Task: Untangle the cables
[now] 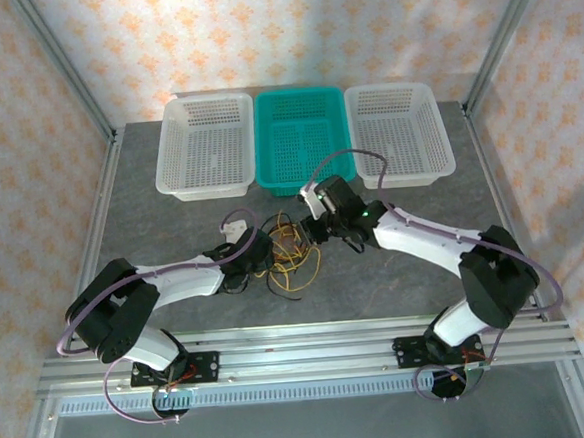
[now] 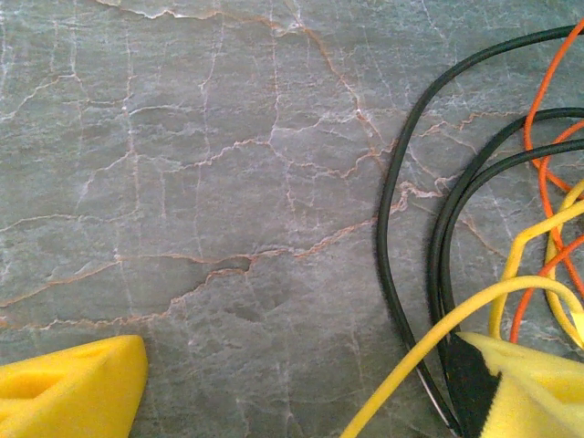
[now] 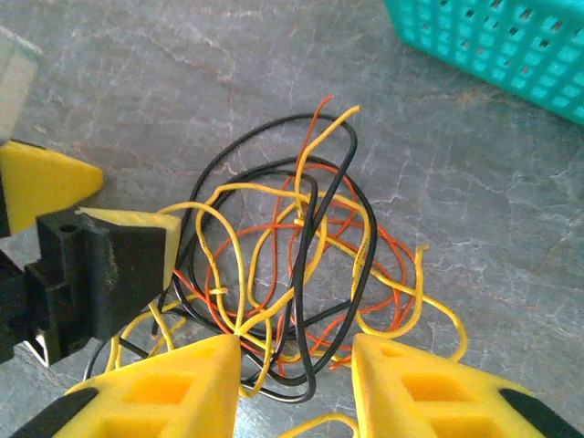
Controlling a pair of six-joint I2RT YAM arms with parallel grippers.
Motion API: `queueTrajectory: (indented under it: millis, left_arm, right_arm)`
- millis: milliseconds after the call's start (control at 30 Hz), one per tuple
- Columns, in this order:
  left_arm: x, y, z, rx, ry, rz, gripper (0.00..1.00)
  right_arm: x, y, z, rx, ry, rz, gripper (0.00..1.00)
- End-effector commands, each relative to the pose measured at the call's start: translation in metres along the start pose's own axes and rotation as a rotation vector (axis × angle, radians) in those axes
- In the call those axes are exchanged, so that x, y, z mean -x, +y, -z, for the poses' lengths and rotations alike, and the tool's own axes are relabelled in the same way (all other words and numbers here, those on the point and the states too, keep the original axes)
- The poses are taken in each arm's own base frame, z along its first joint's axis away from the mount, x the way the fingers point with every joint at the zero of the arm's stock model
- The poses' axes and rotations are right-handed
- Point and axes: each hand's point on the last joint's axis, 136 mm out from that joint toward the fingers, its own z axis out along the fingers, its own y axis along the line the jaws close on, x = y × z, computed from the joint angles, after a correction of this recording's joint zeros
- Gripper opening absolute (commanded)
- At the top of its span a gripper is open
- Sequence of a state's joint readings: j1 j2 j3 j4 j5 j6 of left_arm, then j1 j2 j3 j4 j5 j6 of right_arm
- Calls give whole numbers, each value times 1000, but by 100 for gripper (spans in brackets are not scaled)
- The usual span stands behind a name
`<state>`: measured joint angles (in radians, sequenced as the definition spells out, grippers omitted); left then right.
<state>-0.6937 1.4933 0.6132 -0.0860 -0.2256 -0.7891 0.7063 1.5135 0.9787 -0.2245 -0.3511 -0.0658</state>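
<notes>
The cables (image 1: 289, 249) lie as one tangle of yellow, black and orange loops on the grey table, between my two grippers. My left gripper (image 1: 259, 253) is at the tangle's left edge. In the left wrist view it (image 2: 306, 392) stands wide open, with a yellow cable (image 2: 429, 342) crossing the gap close to the right finger (image 2: 538, 383) and black cables (image 2: 392, 210) curving beside it. My right gripper (image 3: 297, 365) is open over the tangle (image 3: 292, 255). Black and yellow loops lie below its fingertips.
Three baskets stand in a row at the back: a white one (image 1: 208, 192), a teal one (image 1: 265, 141) and another white one (image 1: 398, 88). The teal basket (image 3: 493, 46) is just beyond the tangle. The left gripper's fingers (image 3: 119, 255) are close to the right gripper's left side.
</notes>
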Motion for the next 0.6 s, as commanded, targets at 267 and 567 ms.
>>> queueTrajectory:
  millis: [267, 567]
  left_arm:
    - [-1, 11, -1, 51, -4, -3, 87]
    - [-1, 12, -1, 51, -6, 0, 87]
  right_arm:
    - [-18, -8, -27, -10, 90, 110, 38]
    - [-12, -4, -41, 21, 88, 117, 46]
